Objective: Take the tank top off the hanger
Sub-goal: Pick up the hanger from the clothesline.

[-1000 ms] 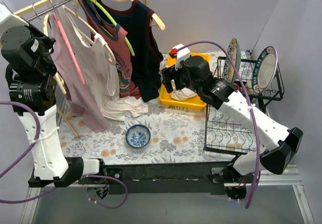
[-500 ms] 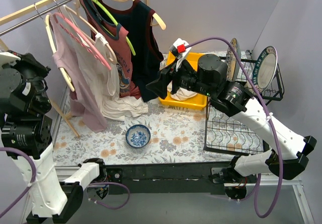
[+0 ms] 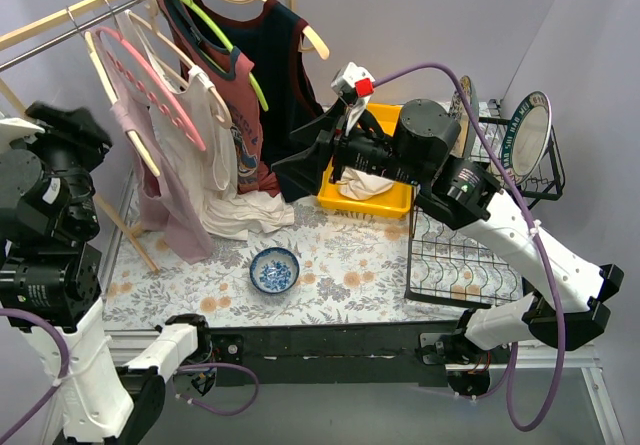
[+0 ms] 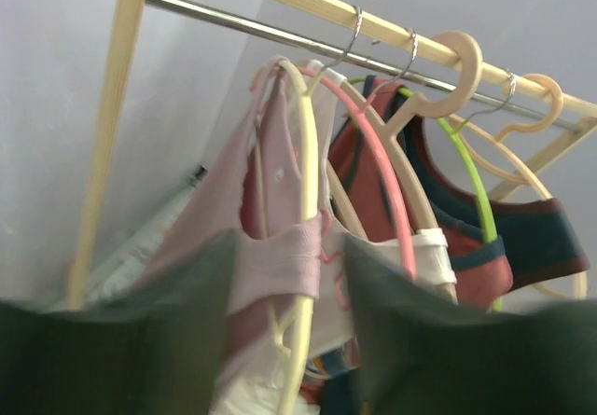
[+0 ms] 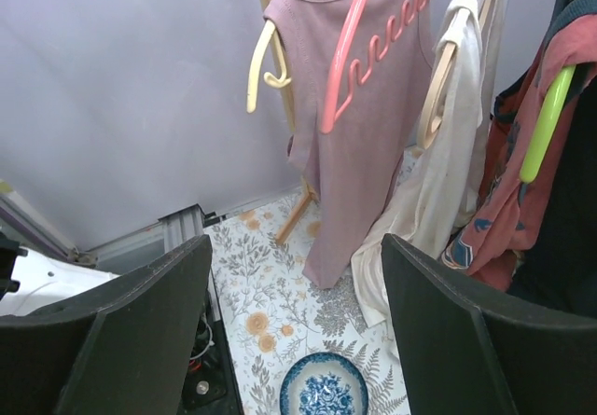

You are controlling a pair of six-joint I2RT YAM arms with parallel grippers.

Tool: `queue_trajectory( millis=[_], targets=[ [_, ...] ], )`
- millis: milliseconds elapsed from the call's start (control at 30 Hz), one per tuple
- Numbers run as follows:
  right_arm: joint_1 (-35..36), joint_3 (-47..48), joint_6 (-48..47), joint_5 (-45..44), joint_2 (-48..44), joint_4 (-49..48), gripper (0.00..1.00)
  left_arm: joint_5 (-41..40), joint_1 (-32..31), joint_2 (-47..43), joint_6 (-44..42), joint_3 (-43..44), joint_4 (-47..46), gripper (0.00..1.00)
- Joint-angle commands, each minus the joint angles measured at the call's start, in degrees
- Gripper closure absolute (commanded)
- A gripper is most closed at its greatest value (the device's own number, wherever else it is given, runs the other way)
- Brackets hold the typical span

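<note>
A mauve tank top hangs at the rail's left end, its strap over a cream hanger. A pink hanger sits just beside it. My left gripper is open just below and in front of that strap; its blurred dark fingers do not touch the cloth. My right gripper is wide open and empty in mid-air, facing the hanging mauve top from the right. A white tank top hangs on a wooden hanger beside the mauve one.
Red and navy tops hang further right on the rail. A blue bowl sits on the floral mat. A yellow bin with cloth and a wire dish rack with plates stand to the right.
My left arm has dropped away from the rail and its jaws have parted. My right arm rose from over the yellow bin and swung left toward the hanging clothes.
</note>
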State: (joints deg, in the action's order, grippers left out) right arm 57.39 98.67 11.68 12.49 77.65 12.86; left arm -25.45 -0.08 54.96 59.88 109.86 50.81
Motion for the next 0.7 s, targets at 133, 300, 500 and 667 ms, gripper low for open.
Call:
queue_trajectory(
  millis=[133, 300, 500, 667],
  targets=[
    [0.7, -5.5, -0.8, 0.7, -4.6, -3.5, 0.19, 0.7, -0.3, 11.4, 5.2, 11.7, 6.9, 0.37],
    [0.7, -8.1, -1.8, -0.6, -6.7, -3.5, 0.19, -2.2, -0.4, 15.9, 3.9, 12.9, 6.8, 0.41],
    [0.7, -9.5, -3.2, -2.0, -8.3, -2.8, 0.19, -6.5, -0.4, 20.4, 0.7, 13.6, 4.6, 0.42],
    [0.7, -11.1, -4.2, -3.5, -9.6, -2.6, 0.19, -6.1, -0.3, 23.4, -0.1, 12.6, 3.7, 0.46]
  ],
)
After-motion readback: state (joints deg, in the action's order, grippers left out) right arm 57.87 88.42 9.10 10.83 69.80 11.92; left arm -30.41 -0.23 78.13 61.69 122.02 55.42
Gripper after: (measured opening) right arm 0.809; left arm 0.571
